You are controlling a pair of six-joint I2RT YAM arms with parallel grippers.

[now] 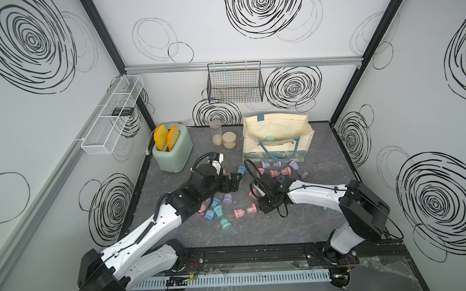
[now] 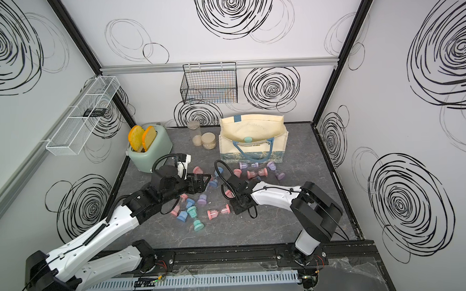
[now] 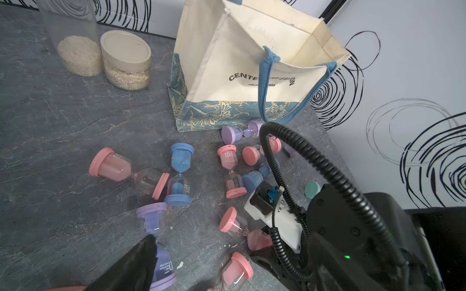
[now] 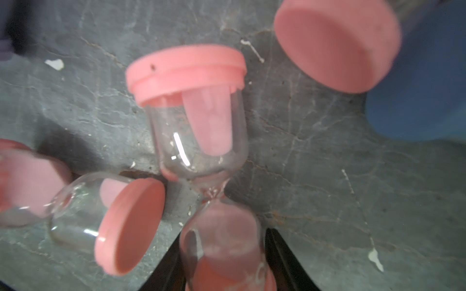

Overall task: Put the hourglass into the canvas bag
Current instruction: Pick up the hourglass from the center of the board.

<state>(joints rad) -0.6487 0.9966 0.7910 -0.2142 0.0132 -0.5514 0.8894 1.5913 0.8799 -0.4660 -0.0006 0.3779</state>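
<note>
Pink hourglass in right tool grip, wrist view only

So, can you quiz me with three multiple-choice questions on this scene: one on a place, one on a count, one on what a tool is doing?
1. Where is the canvas bag?
A) upright at the far end of the table
B) hung on a wall
C) flat on its side

2. How many toast slices stick out of the toaster?
A) one
B) two
C) four

3. The right tool is:
A) wide open, empty
B) shut on a pink hourglass
C) shut on a blue hourglass

Answers:
1 A, both top views show it standing there.
2 B, two slices show.
3 B, the right wrist view shows it clamping the pink bulb.
</note>
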